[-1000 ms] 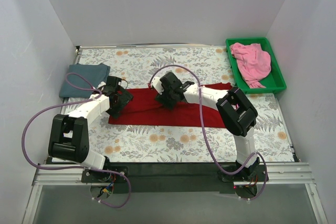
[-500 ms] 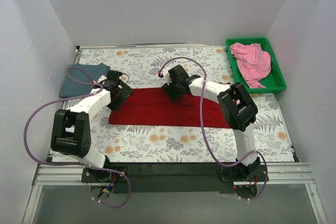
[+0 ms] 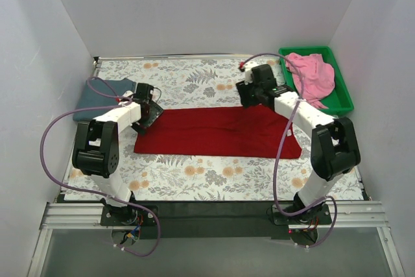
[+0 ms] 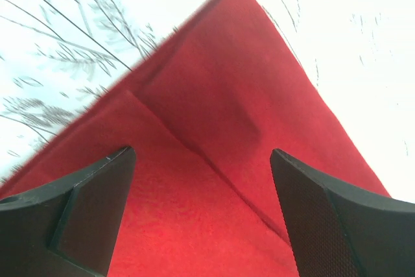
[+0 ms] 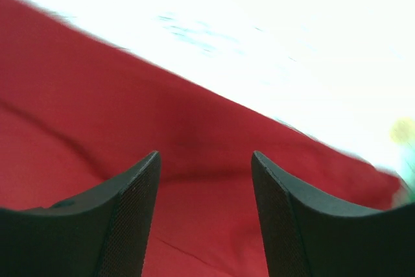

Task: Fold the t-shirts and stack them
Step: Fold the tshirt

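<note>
Dark red t-shirt [image 3: 220, 132] is soft matt cloth; left gripper [image 4: 202, 154] has black plastic fingers [image 4: 327, 222], finely stippled inside; far-right green bin [image 3: 342, 95] is smooth plastic

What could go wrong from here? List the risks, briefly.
1. The left gripper and right gripper hang open over the dark red shirt. The left wrist view shows layered cloth, so a pinch may catch only the top layer and skew the fold.
2. The left arm's purple cable crosses the blue-grey shirt and might drag it.
</note>
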